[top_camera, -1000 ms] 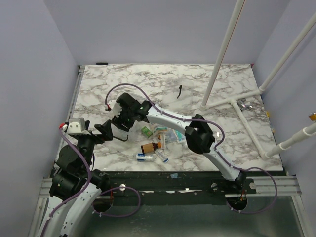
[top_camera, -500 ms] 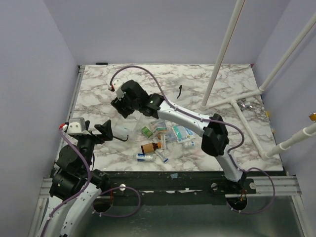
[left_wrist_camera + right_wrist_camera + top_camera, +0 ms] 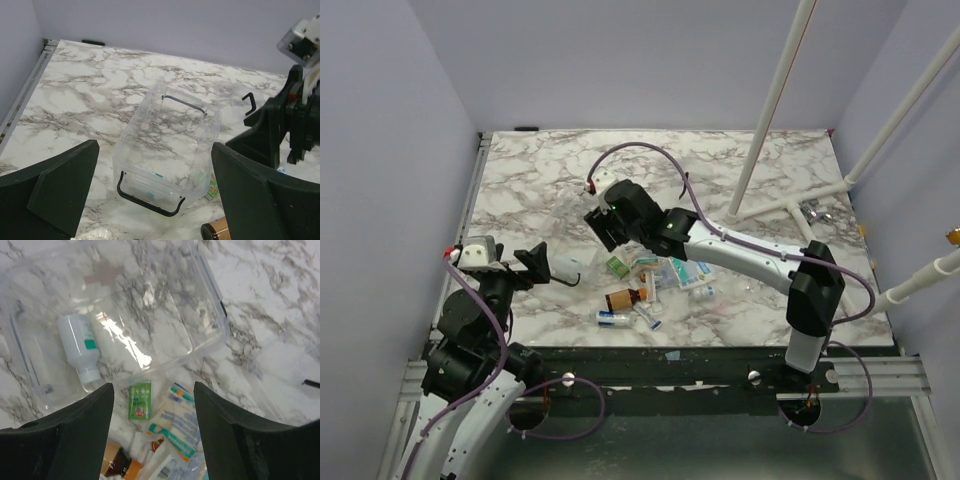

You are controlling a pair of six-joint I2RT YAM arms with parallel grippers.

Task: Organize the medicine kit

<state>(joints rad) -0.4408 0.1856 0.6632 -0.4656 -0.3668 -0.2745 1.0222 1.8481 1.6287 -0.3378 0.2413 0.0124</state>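
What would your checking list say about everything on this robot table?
Surface: marble table, grey veins.
Job's things: clear box with white bottle inside; green sachet, packets and brown bottle lie outside it.
Clutter: small black item farther back.
Grippers: left gripper open, right gripper open, both empty.
Cables: purple cables loop along both arms.
Surroundings: lilac walls, white pipes at right.

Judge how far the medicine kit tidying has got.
Barely started. Done: one white bottle seems to lie in the clear box. In hand: nothing; the left hand and right hand are both open, empty. Left: green packet, sachets, brown bottle and vials on the table.
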